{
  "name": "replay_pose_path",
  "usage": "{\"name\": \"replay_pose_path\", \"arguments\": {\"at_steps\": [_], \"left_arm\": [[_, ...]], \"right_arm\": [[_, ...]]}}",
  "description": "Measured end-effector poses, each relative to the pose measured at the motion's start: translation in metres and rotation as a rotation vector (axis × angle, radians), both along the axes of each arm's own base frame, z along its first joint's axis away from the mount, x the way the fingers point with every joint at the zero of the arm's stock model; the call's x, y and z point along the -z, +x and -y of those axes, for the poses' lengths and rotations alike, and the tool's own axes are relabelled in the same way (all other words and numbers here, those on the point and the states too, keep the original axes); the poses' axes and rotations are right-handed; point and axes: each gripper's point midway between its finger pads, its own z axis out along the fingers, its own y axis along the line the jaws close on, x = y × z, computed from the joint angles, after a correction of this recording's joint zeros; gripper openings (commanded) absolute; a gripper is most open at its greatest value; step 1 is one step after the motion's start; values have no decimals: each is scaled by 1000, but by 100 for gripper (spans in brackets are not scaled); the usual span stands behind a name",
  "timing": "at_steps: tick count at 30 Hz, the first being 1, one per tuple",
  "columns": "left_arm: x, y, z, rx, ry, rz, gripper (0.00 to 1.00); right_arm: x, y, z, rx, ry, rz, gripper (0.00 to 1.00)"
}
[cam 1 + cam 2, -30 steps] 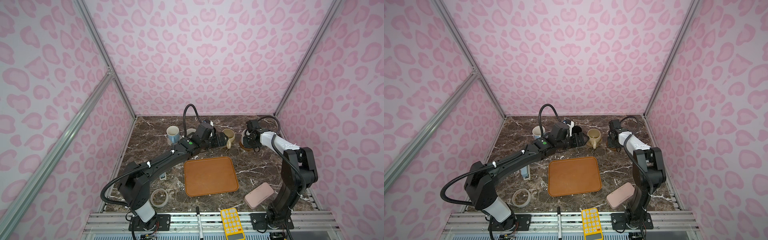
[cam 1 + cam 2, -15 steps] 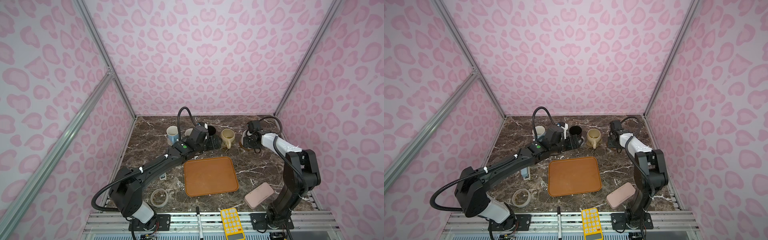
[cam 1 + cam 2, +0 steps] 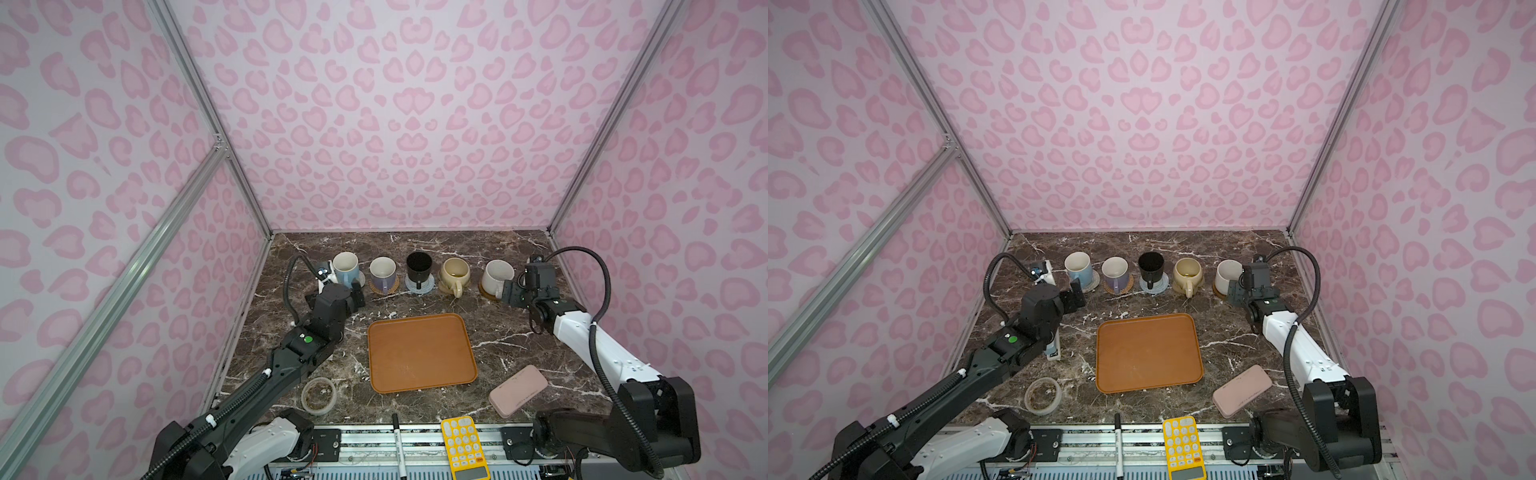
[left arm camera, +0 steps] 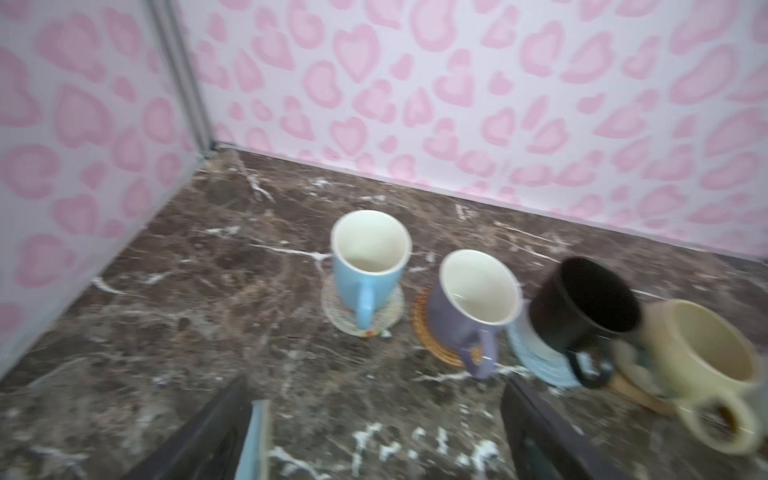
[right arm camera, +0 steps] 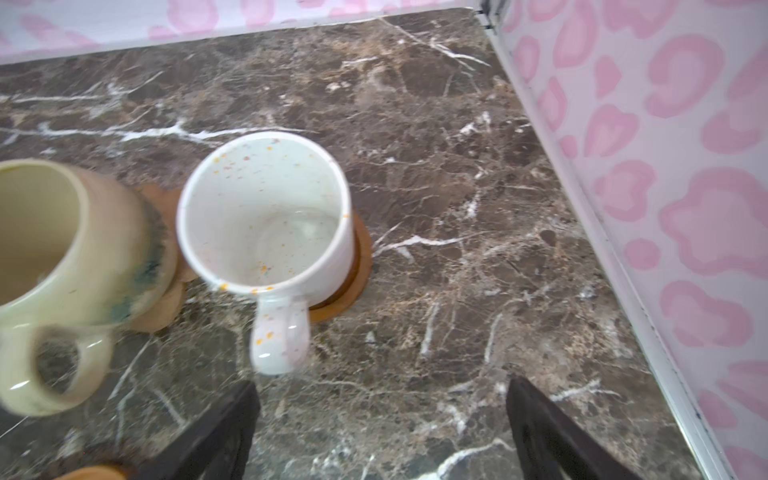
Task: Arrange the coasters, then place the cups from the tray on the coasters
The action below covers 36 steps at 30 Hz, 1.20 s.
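In both top views five cups stand in a row at the back, each on a coaster: light blue (image 3: 345, 268), lavender (image 3: 382, 272), black (image 3: 419, 268), cream-yellow (image 3: 455, 274), white speckled (image 3: 496, 276). The orange-brown tray (image 3: 419, 353) lies bare in the middle. My left gripper (image 4: 376, 399) is open, a little in front of the light blue cup (image 4: 368, 257) and its cream coaster (image 4: 386, 316). My right gripper (image 5: 382, 399) is open and holds nothing, just off the handle of the white speckled cup (image 5: 266, 212) on the brown wooden coaster (image 5: 357, 270).
A clear tape roll (image 3: 319, 395), a pink case (image 3: 517, 390), a yellow calculator (image 3: 464, 446) and a pen (image 3: 397, 440) lie near the front edge. The right wall runs close beside the right gripper.
The right gripper opened, let go of the white speckled cup and drew back a little. The left arm pulled back from the cream-yellow cup and swung left.
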Motion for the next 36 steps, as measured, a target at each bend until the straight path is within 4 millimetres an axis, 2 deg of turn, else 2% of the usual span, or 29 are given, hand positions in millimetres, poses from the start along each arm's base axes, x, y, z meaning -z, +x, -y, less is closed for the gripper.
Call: {"name": "replay_pose_path", "arguments": {"at_steps": [3, 5, 7, 10, 14, 19, 23, 24, 27, 28, 29, 33, 36], "left_arm": [[33, -5, -47, -139, 85, 3, 98], [54, -9, -73, -210, 119, -18, 97], [66, -10, -94, -269, 130, -16, 97], [71, -7, -110, -292, 140, 11, 97], [72, 6, -121, -286, 135, 51, 96], [99, 20, -128, -247, 142, 7, 95], [110, 28, -136, -218, 106, 11, 93], [109, 30, -135, -210, 99, 24, 93], [118, 37, -122, -127, 80, 25, 93], [120, 38, -118, -103, 80, 19, 93], [118, 41, -115, -82, 80, 24, 100], [111, 52, -100, 17, 74, 44, 97], [111, 53, -95, 52, 72, 44, 97]], "right_arm": [[16, -6, 22, 63, -13, 31, 93], [30, -11, 25, 56, -31, 49, 93], [42, -15, 26, 39, -60, 68, 93], [55, -16, 27, 15, -97, 110, 92], [64, -13, 25, -15, -114, 195, 92], [50, 6, 10, -80, -116, 333, 92], [77, 0, -8, -166, -138, 315, 96], [74, 1, -9, -173, -142, 319, 96], [48, 18, -8, -161, -152, 404, 98], [45, 20, -8, -160, -154, 414, 98], [44, 21, -7, -157, -153, 416, 98], [41, 25, -5, -150, -152, 415, 99], [42, 26, -2, -141, -148, 403, 99]]}}
